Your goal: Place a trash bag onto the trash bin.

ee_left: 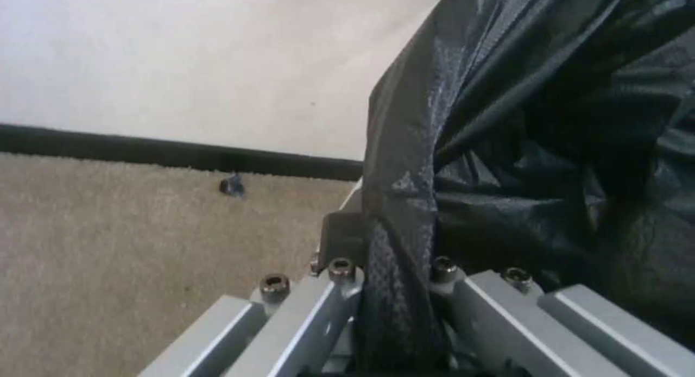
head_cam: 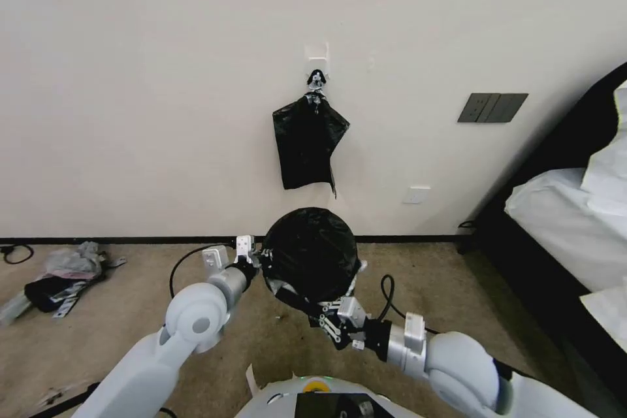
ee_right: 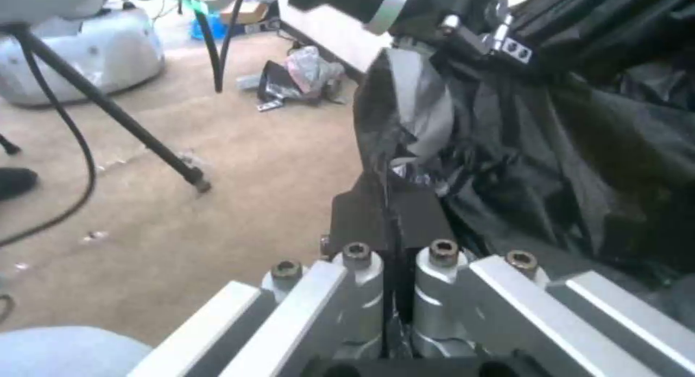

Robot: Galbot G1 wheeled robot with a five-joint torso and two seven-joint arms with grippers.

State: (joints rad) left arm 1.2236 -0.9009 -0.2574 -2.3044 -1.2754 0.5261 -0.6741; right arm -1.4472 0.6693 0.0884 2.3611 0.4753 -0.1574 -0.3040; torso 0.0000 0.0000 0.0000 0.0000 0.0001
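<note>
Both grippers pinch glossy, crinkled trash bag [head_cam: 311,251] edges.

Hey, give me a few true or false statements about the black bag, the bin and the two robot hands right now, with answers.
1. Both hands pinch the trash bag. True: the left hand grips its left edge, the right hand its near edge.
2. The bag lies flat on the carpet. False: it is spread open between the hands, above the floor.
3. A bundle of black bags hangs on the wall behind. True.
4. The trash bin's cream rim is plainly visible. False: black plastic covers that spot.
5. The right hand is open. False: its fingers are shut on plastic.
</note>
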